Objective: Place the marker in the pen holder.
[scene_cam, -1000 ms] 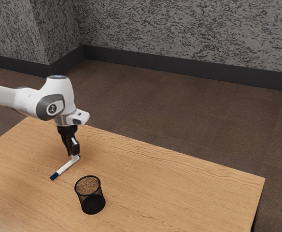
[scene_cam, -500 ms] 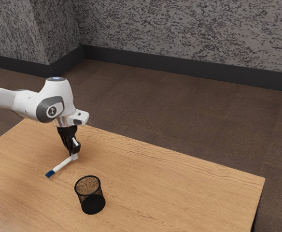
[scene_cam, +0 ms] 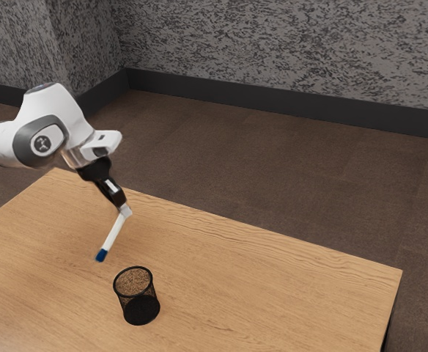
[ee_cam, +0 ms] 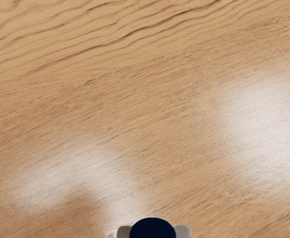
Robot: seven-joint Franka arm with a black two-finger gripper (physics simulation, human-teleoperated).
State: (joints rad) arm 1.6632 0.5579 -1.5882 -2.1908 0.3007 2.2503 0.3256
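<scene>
Marker (scene_cam: 113,232) slants lengthwise, its blue-capped end pointing down.

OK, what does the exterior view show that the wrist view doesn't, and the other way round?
Exterior view's own: the black mesh pen holder, the white arm, the wall and the floor.
Wrist view's own: a close look at the dark end of the marker between the tool's pale fingertips.
Shared: marker, tool, wooden table.

Beyond 1 wooden table (scene_cam: 272,293) lie brown floor (scene_cam: 272,169), dark baseboard (scene_cam: 272,98) and mottled grey wall (scene_cam: 272,44).
</scene>
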